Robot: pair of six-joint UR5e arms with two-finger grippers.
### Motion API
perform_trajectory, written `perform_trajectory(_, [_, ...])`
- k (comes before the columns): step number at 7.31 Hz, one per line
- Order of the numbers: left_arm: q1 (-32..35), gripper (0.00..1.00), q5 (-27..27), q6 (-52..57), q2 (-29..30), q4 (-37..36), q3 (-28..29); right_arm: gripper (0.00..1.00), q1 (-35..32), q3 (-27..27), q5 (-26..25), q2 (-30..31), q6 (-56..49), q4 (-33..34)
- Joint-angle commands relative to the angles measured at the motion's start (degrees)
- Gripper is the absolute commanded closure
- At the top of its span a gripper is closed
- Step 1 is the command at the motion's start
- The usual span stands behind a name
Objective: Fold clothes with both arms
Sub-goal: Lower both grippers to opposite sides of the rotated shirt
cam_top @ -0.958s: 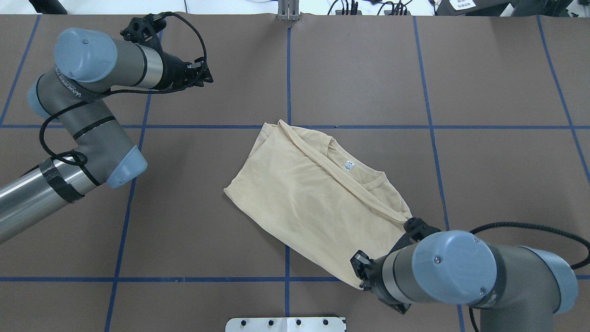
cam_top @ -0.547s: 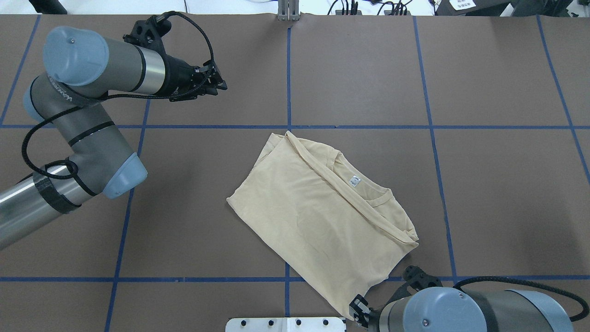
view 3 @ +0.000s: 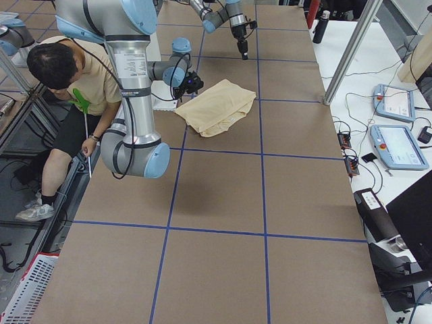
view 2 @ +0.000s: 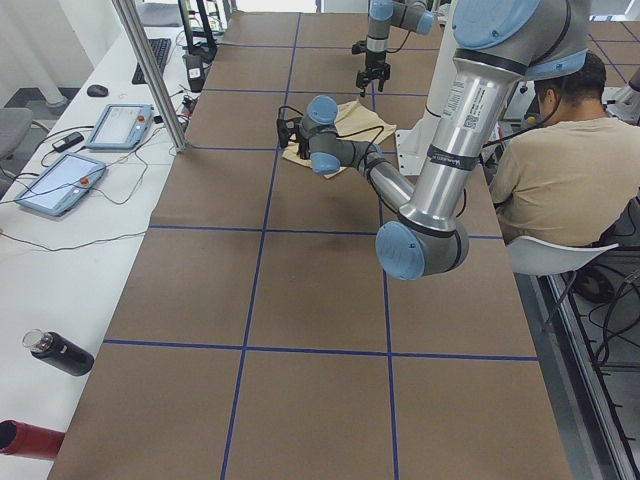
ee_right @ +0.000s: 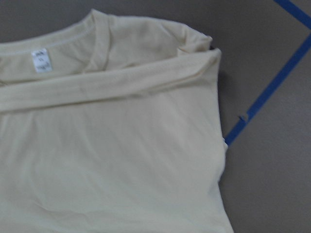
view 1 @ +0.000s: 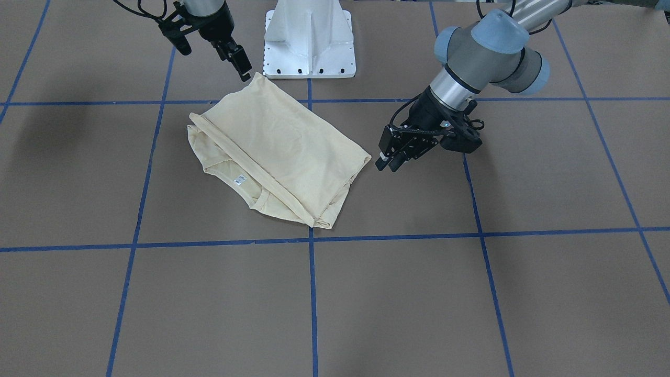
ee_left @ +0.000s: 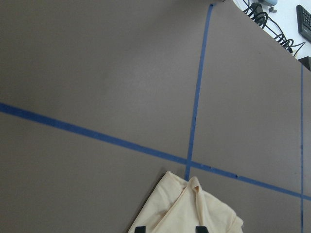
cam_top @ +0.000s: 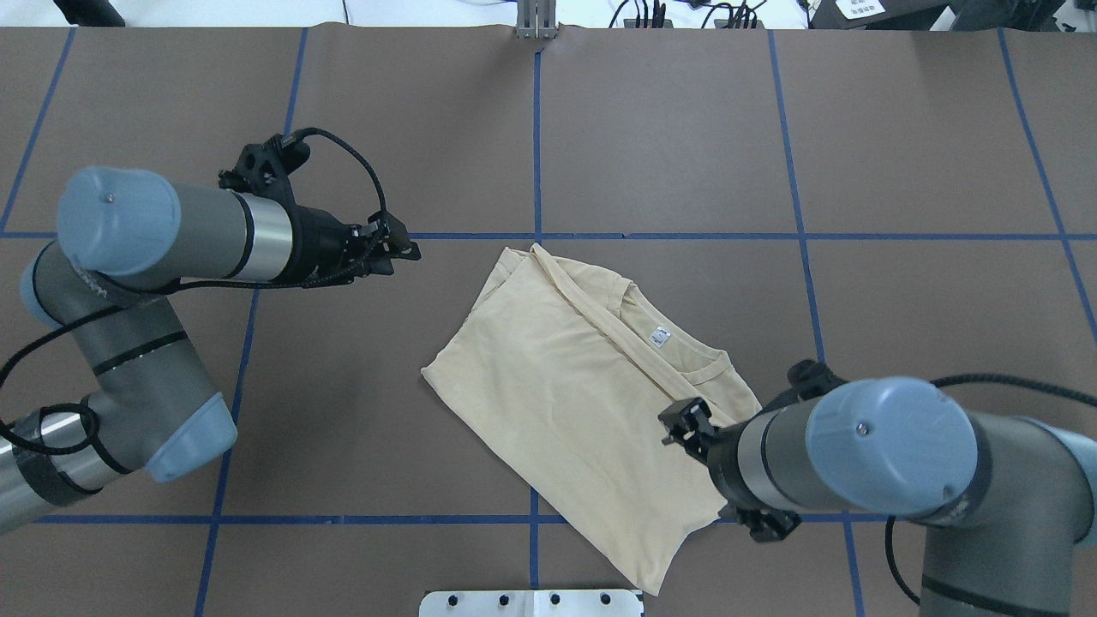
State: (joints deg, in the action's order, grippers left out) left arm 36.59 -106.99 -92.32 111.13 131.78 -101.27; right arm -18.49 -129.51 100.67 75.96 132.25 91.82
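Cream T-shirt (cam_top: 566,377) folded, neck label (cam_top: 658,337) text illegible | left gripper (view 1: 388,163) fingers apart | right gripper (view 1: 242,68): cannot tell

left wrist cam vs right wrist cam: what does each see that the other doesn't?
Only the left wrist view: two blue tape lines crossing, one corner of the T-shirt just below the crossing, two fingertips of the left gripper set apart at the bottom edge, and cables beyond the table's far edge.
Only the right wrist view: the white neck label, the collar and the hem folded across the shirt, filling most of the frame.
Both: the cream shirt, the brown table and blue tape.
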Motion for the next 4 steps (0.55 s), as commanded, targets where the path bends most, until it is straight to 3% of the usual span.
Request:
perform_trajectory(1, [-8.3, 0.46, 9.2, -0.1, 1.2, -12.3, -0.4, 0.00, -10.6, 1.7, 0.4, -3.1, -3.1, -0.1])
perform_trajectory(2, [-9.8, 0.47, 9.8, -0.1, 2.0, -13.6, 0.0, 0.00, -11.8, 5.3, 0.1, -5.2, -5.8, -0.2])
perform_trajectory(4, [-11.4, 0.47, 9.9, -0.1, 2.0, -13.7, 0.8, 0.00, -13.2, 7.5, 0.1, -7.0, -7.3, -0.2])
